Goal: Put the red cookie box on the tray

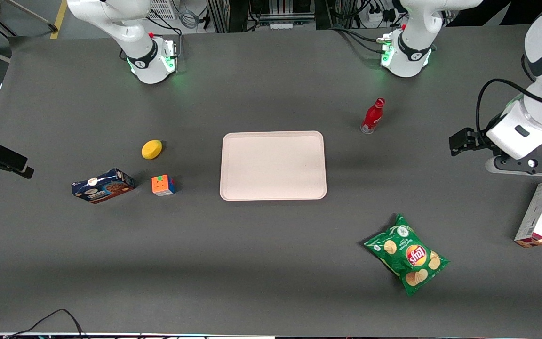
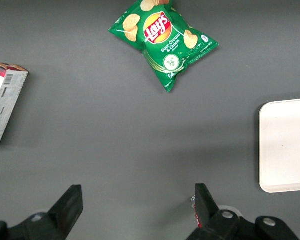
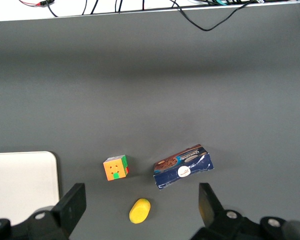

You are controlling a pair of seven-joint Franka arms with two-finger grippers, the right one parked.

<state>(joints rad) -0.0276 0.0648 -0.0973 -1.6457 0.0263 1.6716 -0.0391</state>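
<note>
The red cookie box [image 1: 541,212] lies flat on the table at the working arm's end, its red plaid side up; the left wrist view shows its end [image 2: 5,102]. The pale pinkish tray [image 1: 273,165] sits bare at the table's middle, and one of its ends [image 2: 285,150] shows in the left wrist view. My left gripper [image 2: 138,200] hangs open over bare table with nothing between its fingers. Its hand [image 1: 525,162] is just farther from the front camera than the box and does not touch it.
A green chips bag [image 1: 407,254] lies between the box and the tray, nearer the front camera. A red bottle [image 1: 373,116] stands beside the tray. Toward the parked arm's end lie a blue cookie box [image 1: 103,185], a puzzle cube [image 1: 163,185] and a lemon [image 1: 151,149].
</note>
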